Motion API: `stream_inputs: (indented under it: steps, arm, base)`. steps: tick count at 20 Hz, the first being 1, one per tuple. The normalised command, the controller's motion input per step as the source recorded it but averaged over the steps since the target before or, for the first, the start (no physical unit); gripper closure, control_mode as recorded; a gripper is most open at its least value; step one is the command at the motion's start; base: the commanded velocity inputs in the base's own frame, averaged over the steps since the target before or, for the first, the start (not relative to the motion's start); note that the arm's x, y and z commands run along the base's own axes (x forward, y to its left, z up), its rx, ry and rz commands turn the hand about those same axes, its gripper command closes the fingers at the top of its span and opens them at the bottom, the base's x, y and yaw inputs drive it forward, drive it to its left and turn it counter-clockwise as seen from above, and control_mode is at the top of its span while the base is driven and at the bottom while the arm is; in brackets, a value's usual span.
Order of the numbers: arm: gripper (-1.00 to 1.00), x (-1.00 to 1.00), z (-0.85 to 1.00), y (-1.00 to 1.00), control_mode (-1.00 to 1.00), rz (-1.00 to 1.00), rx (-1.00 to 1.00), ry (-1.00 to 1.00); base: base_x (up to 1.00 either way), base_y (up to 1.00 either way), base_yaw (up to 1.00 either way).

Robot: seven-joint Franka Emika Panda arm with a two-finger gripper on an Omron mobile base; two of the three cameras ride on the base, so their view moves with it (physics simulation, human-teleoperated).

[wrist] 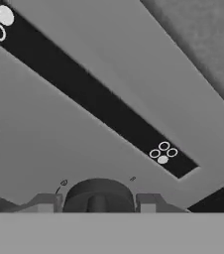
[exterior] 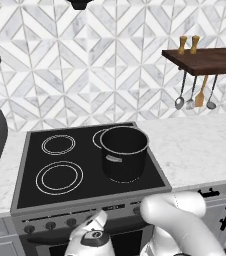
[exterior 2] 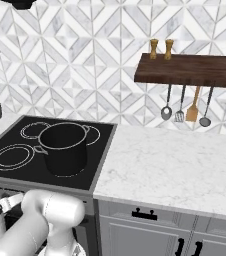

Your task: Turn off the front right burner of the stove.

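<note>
Closest to me, the hand (wrist: 98, 208) is sitting low against the stove's front panel, its two fingertips (wrist: 45, 202) flanking a dark round knob (wrist: 98, 194) and closing snugly on it, so it is gripping that knob and nothing else. In the left base view the white wrist is hanging right in front of the row of knobs (exterior: 50, 225). The step in hand looks like the turn itself. To do it well, I'd say the wrist should be rolling about the knob's own axis, keeping the grip square and steady so the fingertips aren't slipping off its rim, and stopping once the knob's mark reaches its on position. Just beyond, the stove (exterior: 32, 197) is lying between stretches of marble counter (exterior: 200, 145), with a black pot (exterior: 124, 152) standing on its right side. Farther back, utensils are hanging under a wooden shelf (exterior: 205, 59).
</note>
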Motion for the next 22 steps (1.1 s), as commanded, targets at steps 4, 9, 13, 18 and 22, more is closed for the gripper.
stream_inputs:
  steps: [4, 9, 13, 18, 22]
  arm:
    - [1.00, 0.00, 0.00, -0.15, -1.00, -0.36, 0.67, -0.01]
    - [1.00, -0.04, 0.00, -0.20, -1.00, -0.40, 0.68, -0.05]
    - [1.00, -0.07, 0.00, -0.20, -1.00, -0.43, 0.67, -0.07]
    - [1.00, -0.20, 0.00, -0.18, -1.00, -0.51, 0.67, -0.10]
    - [1.00, -0.29, 0.00, -0.22, -1.00, -0.56, 0.66, -0.12]
  base:
    - [0.00, 0.00, 0.00]
    - [0.00, 0.00, 0.00]
    - [0.00, 0.00, 0.00]
    - [0.00, 0.00, 0.00]
    - [0.00, 0.00, 0.00]
